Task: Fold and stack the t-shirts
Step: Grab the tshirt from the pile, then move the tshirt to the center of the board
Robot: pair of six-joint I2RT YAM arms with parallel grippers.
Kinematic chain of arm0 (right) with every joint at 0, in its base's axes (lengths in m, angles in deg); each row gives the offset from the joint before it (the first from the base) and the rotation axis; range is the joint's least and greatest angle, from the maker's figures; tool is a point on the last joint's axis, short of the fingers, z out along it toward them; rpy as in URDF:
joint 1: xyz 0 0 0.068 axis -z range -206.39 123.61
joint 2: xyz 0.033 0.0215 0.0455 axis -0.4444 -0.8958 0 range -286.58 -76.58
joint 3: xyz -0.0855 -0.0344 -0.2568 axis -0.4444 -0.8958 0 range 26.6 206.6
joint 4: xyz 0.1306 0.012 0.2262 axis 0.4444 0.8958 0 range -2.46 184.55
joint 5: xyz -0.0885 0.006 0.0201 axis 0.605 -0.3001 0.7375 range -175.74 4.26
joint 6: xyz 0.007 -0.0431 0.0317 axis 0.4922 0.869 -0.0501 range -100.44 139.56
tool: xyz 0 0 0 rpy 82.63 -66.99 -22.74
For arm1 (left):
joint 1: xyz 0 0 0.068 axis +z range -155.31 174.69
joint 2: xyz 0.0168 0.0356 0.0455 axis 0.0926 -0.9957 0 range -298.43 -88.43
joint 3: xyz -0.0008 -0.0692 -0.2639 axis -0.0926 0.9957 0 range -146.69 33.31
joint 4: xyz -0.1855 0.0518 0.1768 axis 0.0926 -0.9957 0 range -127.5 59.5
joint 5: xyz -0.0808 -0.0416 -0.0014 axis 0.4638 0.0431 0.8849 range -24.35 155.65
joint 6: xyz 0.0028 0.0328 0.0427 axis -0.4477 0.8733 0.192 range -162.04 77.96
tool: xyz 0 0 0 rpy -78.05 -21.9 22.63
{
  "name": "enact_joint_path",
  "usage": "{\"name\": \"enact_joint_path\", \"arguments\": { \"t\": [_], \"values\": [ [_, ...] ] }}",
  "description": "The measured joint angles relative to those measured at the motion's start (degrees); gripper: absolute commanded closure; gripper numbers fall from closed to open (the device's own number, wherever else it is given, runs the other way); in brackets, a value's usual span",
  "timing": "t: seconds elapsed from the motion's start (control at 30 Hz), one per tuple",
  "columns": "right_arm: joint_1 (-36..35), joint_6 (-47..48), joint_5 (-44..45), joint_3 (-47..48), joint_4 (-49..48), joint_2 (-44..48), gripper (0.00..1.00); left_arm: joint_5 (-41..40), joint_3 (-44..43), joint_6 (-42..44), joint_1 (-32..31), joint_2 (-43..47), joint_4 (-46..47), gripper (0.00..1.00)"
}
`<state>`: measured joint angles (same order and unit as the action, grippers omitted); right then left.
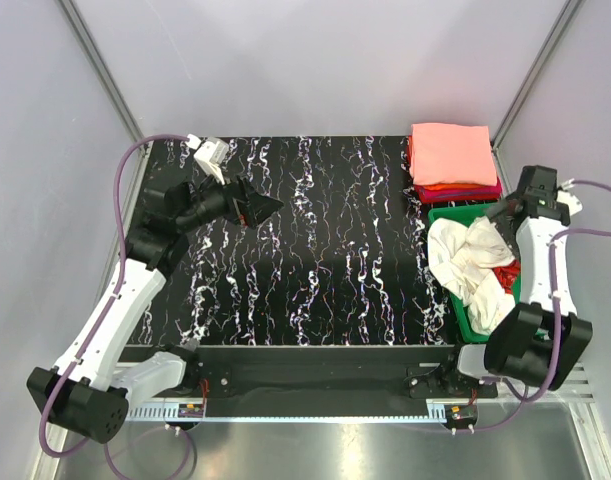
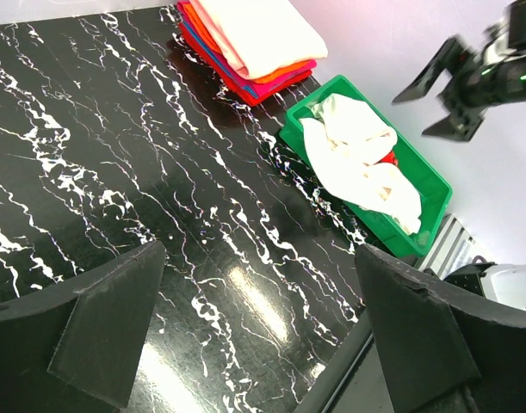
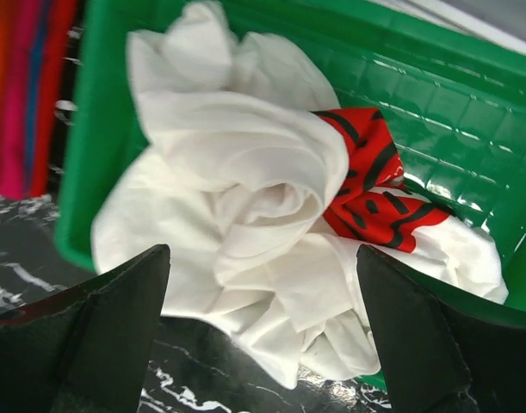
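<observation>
A crumpled cream-white t-shirt (image 1: 470, 262) with a red print (image 3: 374, 194) lies bunched in the green tray (image 1: 468, 328) and spills over the tray's left wall. My right gripper (image 1: 505, 222) hovers open just above this shirt (image 3: 237, 172), with nothing between its fingers. Behind the tray sits a stack of folded t-shirts (image 1: 452, 155), salmon-pink on top, then orange, red and dark layers. My left gripper (image 1: 265, 208) hangs open over the back left of the table, far from the cloth, and faces the tray (image 2: 422, 168) and the stack (image 2: 254, 39).
The black marbled table (image 1: 315, 250) spreads between the arms. Grey walls close in the back and both sides. The tray (image 3: 435, 77) stands against the right edge of the table, next to the right arm's base.
</observation>
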<state>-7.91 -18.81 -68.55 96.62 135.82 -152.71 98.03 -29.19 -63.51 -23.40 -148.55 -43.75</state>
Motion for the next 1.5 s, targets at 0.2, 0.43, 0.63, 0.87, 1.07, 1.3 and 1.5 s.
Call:
{"name": "enact_joint_path", "arguments": {
  "t": [0.2, 0.43, 0.63, 0.87, 1.07, 1.3, 1.5],
  "values": [
    [1.07, -1.7, 0.15, -4.55, -2.75, -9.07, 0.05, 0.11, 0.0, -0.31, 0.04, -0.07, 0.07, 0.01],
    [1.18, -0.55, -0.9, -9.49, -8.26, -16.98, 0.67, 0.42, 0.04, -1.03, 0.13, -1.64, 0.07, 0.01],
    [1.31, 2.14, -4.0, -6.95, -7.72, -17.44, 1.0, 0.37, 0.07, -1.03, 0.31, -1.77, 0.07, 0.01],
    [1.44, 6.25, -17.79, 9.51, -2.84, -4.0, 1.0, -1.51, 0.31, -2.69, 0.94, -1.77, -0.28, 0.01],
    [-1.33, 5.11, -35.1, 29.83, -3.02, 3.32, 1.0, 0.96, 4.22, -9.14, 3.98, -1.51, 5.64, 0.01],
    [-15.69, 0.98, -47.89, 39.08, -3.96, 2.29, 1.0, 6.49, 5.33, -13.77, 6.29, -3.78, 8.85, 0.09],
    [-22.45, -5.42, -51.19, 37.86, -9.97, -2.32, 1.0, 3.87, 5.11, -11.63, 6.36, -0.85, 4.17, 0.09]
  ]
}}
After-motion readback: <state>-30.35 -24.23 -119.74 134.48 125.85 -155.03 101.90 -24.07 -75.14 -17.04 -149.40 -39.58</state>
